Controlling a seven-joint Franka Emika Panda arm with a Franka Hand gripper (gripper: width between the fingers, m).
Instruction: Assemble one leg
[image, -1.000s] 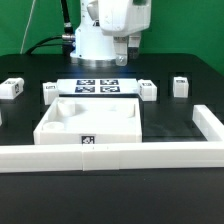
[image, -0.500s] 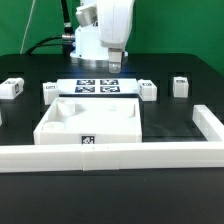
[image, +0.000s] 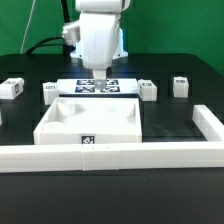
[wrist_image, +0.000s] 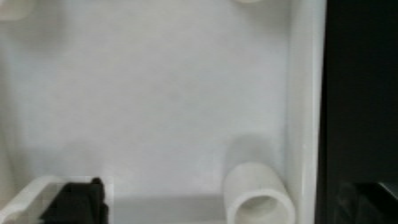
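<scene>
Several small white legs with tags lie on the black table: two at the exterior view's left and two at its right. The large white tray-like piece lies in the middle. My gripper hangs over the tray's far edge, away from every leg. In the wrist view the dark fingertips stand wide apart at the picture's edges, open and empty, around the gripper's middle. Below them are the tray's white floor and a round boss.
The marker board lies behind the tray, partly hidden by my gripper. A white L-shaped wall runs along the front and up the exterior view's right side.
The arm has moved toward the exterior view's left and come lower, from above the marker board's right part to over the tray's far edge. The parts have not moved.
</scene>
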